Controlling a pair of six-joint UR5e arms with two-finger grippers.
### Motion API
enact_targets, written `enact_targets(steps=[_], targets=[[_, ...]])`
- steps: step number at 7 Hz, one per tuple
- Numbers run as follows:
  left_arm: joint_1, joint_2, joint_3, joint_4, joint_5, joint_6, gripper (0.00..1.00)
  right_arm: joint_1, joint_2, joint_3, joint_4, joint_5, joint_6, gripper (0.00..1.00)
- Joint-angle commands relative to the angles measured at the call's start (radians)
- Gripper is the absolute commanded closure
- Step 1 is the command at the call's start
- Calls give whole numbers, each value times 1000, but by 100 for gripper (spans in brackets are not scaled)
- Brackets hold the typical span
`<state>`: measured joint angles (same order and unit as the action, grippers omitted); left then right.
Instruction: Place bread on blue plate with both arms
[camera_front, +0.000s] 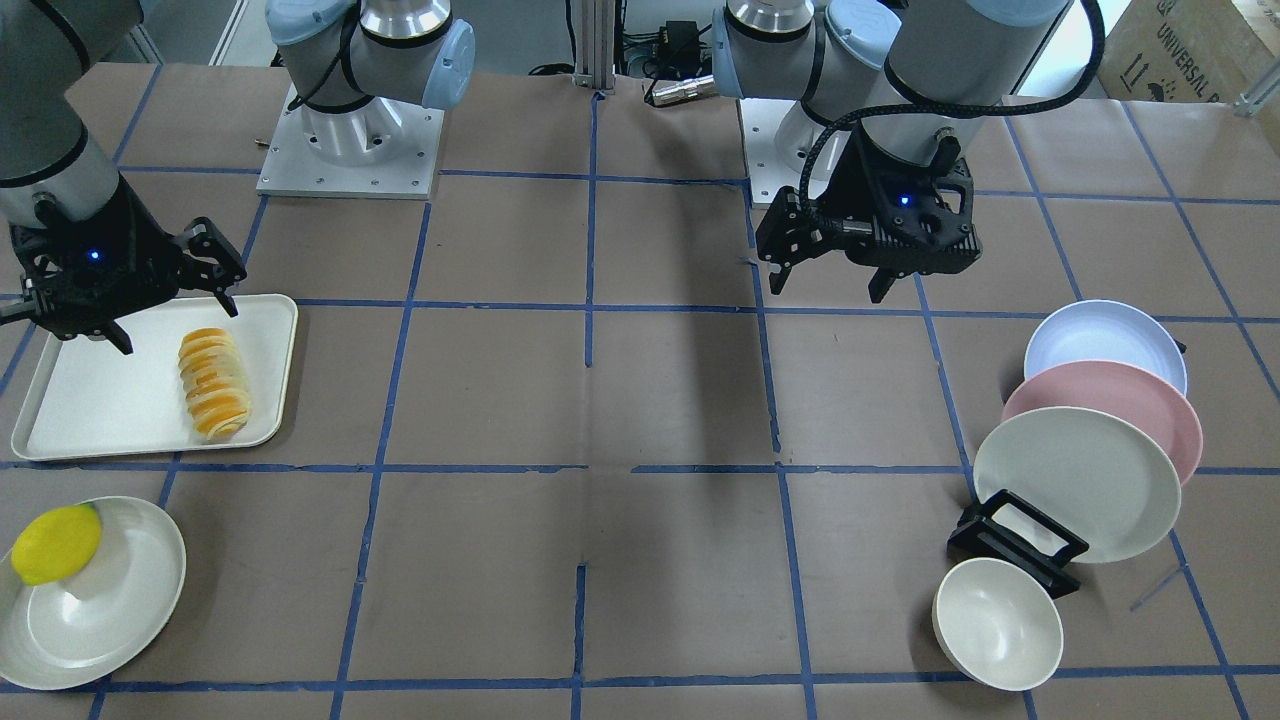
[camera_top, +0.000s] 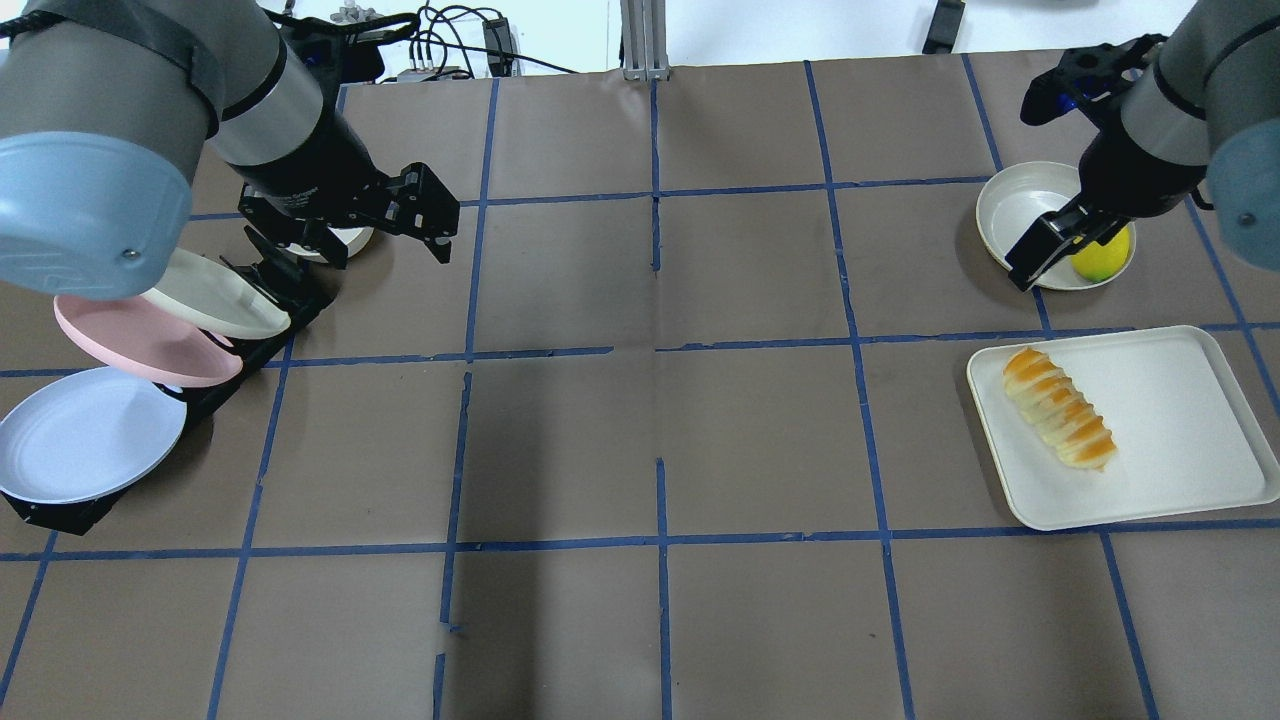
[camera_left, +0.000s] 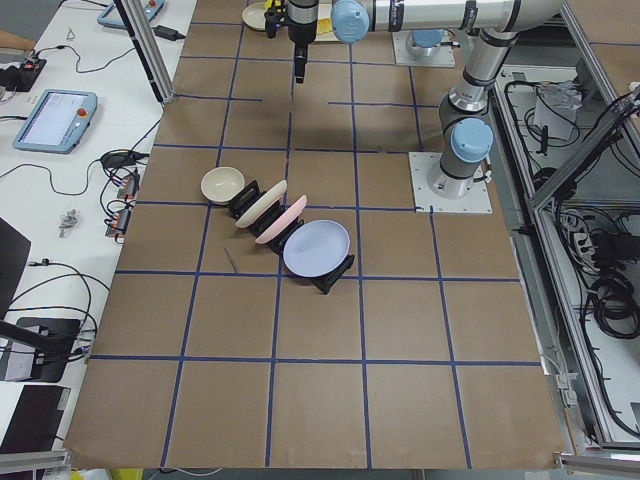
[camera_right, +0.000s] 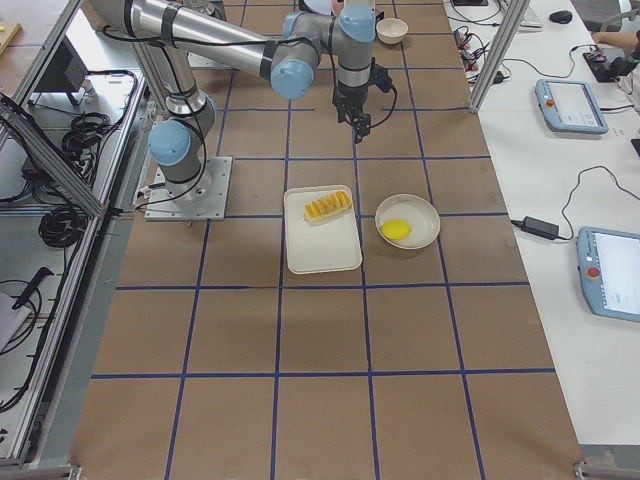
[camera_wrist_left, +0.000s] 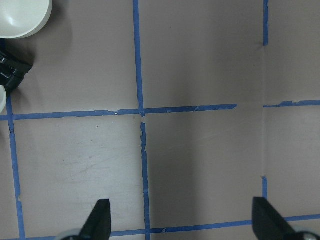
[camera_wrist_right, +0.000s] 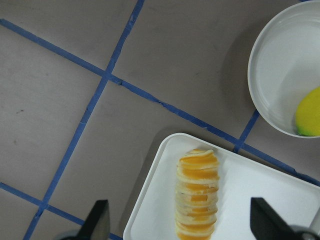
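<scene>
Hanging the black right gripper (camera_front: 176, 322), fingers spread wide, over a cream rectangular tray (camera_front: 100, 405) bearing the ridged orange-and-cream striped bread (camera_front: 213, 385). Holding the black left gripper (camera_front: 828, 286) equally agape near the round glossy pale-blue plate (camera_front: 1105, 345) leaning in a black rack (camera_front: 1012, 545).

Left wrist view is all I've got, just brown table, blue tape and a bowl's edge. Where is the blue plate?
Observer: The blue plate stands tilted in a black rack, at the end nearest the robot, beside the pink plate.
Operator: And the bread?
Observer: The bread lies on a white tray on the robot's right side.
Operator: Is the right hand holding it?
Observer: No, the right hand is open and well above the bread, not touching it.
</scene>
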<state>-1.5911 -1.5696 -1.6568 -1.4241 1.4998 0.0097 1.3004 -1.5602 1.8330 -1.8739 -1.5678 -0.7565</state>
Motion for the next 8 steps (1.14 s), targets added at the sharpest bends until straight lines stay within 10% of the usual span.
enact_targets(steps=[1, 8], targets=[[0, 5, -9, 1, -1, 1, 0, -35, -1, 163, -133, 8, -20, 1], [-1, 20, -6, -3, -6, 1, 0, -141, 42, 310, -287, 11, -173, 1]])
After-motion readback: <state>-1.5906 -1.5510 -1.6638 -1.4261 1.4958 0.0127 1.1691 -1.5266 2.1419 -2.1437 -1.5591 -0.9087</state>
